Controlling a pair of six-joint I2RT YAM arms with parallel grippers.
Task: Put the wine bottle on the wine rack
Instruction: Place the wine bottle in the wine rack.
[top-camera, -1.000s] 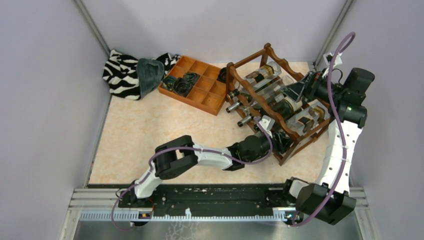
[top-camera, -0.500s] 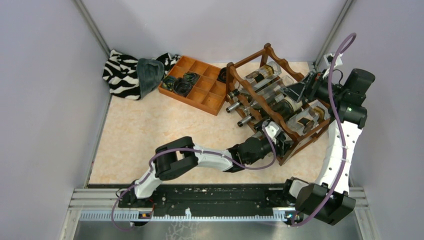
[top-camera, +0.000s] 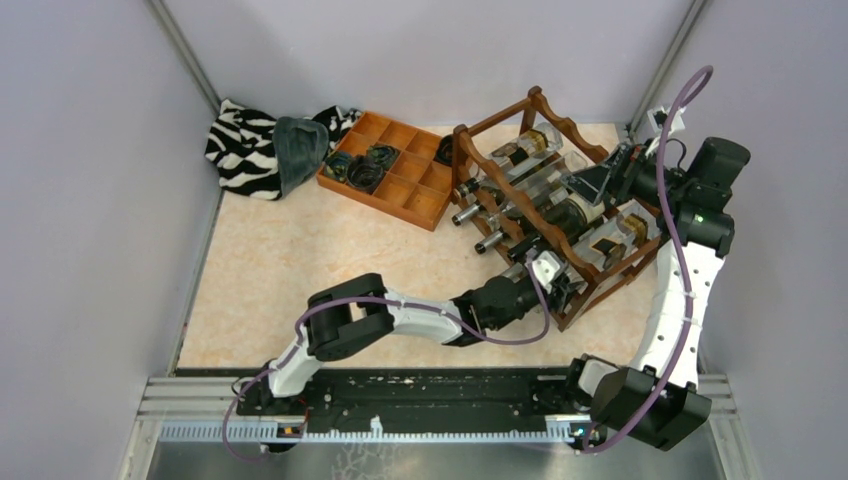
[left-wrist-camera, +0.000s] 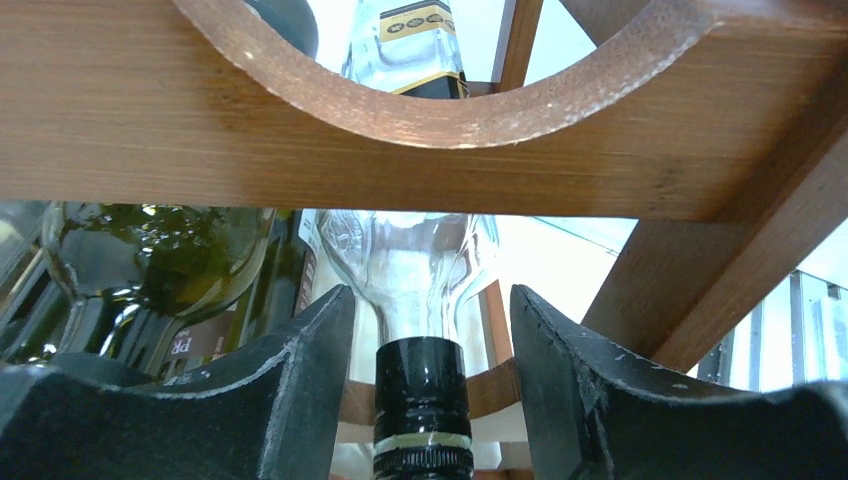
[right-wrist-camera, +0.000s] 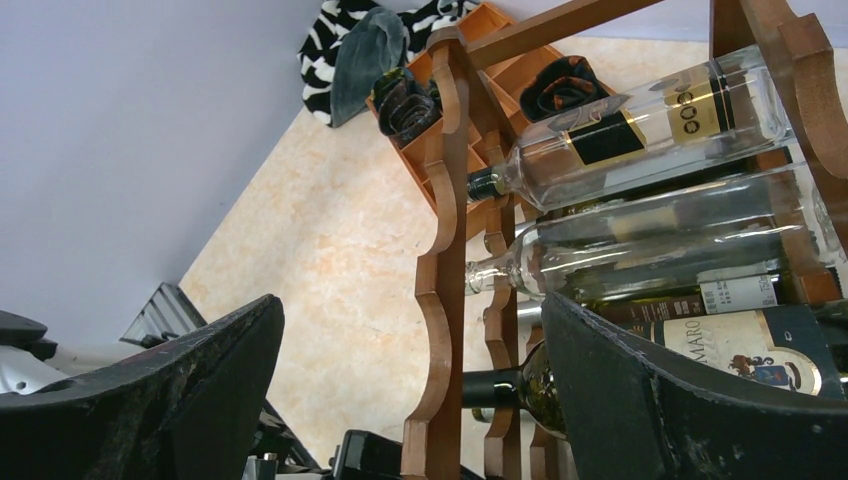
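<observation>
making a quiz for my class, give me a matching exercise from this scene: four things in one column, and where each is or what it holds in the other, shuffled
Things
1. black-and-white zebra-striped cloth
2. flat orange-brown wooden compartment tray
3. reddish-brown wooden wine rack with wavy rails
4. clear glass bottle with a black cap

Places and states
A. bottles lie across its tiers
B. its neck sits between the fingers of the left pincer, a gap on each side
C. bunched in the far left corner of the table
D. small dark items in some compartments

Pairs: 1-C, 2-D, 3-A, 4-B
</observation>
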